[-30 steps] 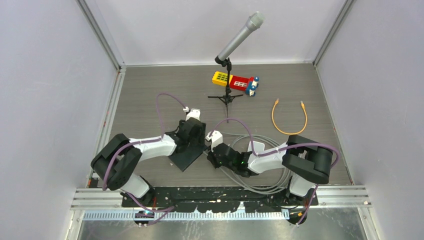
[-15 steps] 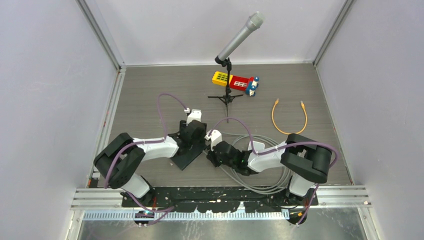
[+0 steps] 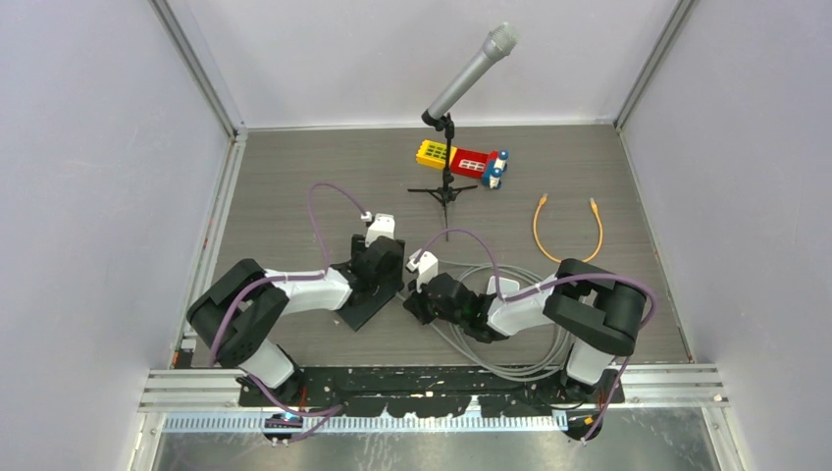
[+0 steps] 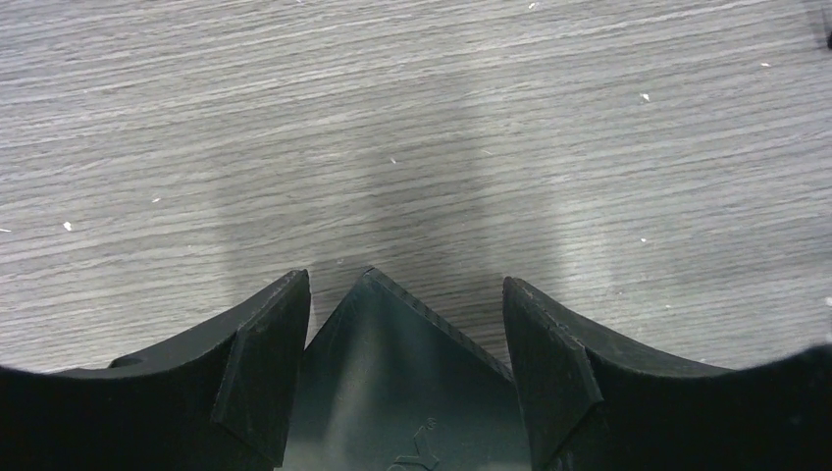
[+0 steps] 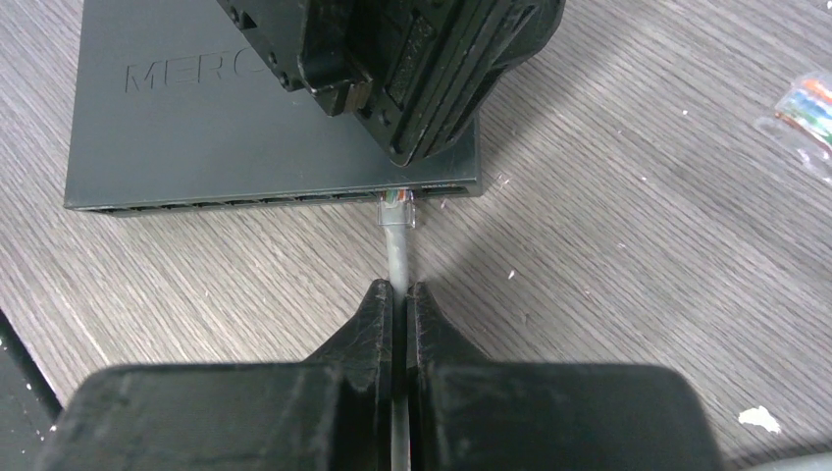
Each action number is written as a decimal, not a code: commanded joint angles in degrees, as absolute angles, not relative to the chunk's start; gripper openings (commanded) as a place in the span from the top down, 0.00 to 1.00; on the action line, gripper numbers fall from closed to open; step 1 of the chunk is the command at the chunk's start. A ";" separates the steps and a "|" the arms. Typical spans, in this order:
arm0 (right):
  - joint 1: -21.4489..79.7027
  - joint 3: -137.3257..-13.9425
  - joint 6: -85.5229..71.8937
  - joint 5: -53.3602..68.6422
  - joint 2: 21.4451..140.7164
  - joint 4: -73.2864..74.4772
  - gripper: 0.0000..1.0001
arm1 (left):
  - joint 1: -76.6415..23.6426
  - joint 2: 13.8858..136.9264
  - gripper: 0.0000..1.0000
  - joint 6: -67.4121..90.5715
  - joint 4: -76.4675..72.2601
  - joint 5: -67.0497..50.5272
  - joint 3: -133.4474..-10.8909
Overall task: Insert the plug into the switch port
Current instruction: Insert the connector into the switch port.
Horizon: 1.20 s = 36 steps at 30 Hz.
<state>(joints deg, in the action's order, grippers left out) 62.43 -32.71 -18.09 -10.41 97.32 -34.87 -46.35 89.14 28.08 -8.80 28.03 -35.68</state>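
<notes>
1. My right gripper [image 5: 397,290] is pinched narrow on the thin grey cable [image 5: 396,250], both fingers flat against it just behind its end.
2. The clear plastic plug [image 5: 396,208] on that cable sits at a port near the right end of the front face of the flat dark grey switch [image 5: 196,128]. Its nose meets the opening, but most of its clear body shows outside (whether it has latched I cannot tell).
3. My left gripper [image 4: 404,287] stands wide, with one corner of the switch wedged between its fingers [image 4: 260,378]. The corner's edges run up to both inner faces, though I cannot tell if they press.
4. In the right wrist view, the left gripper's black body hangs over the switch's top, directly above the plug.
5. From overhead the two grippers nearly meet near the middle of the grey wood-grain table [image 3: 294,177], and the rest of the cable loops back toward the right arm's base.
6. Well apart at the far side are a silver microphone on a black tripod stand [image 3: 461,83], a yellow and red toy block set [image 3: 459,157] and a curved orange patch lead [image 3: 569,261].
7. A loose clear connector with coloured wires [image 5: 806,106] lies on the table at the right edge of the right wrist view.
</notes>
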 commanded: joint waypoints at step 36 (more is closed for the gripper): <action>67.20 -49.12 -15.71 -21.27 78.14 10.54 1.00 | -26.98 60.57 0.06 25.62 24.67 -7.09 -46.45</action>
<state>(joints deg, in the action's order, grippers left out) 67.26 -42.50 -17.15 -19.27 81.73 1.80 -26.94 62.33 26.06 21.28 -7.22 -47.81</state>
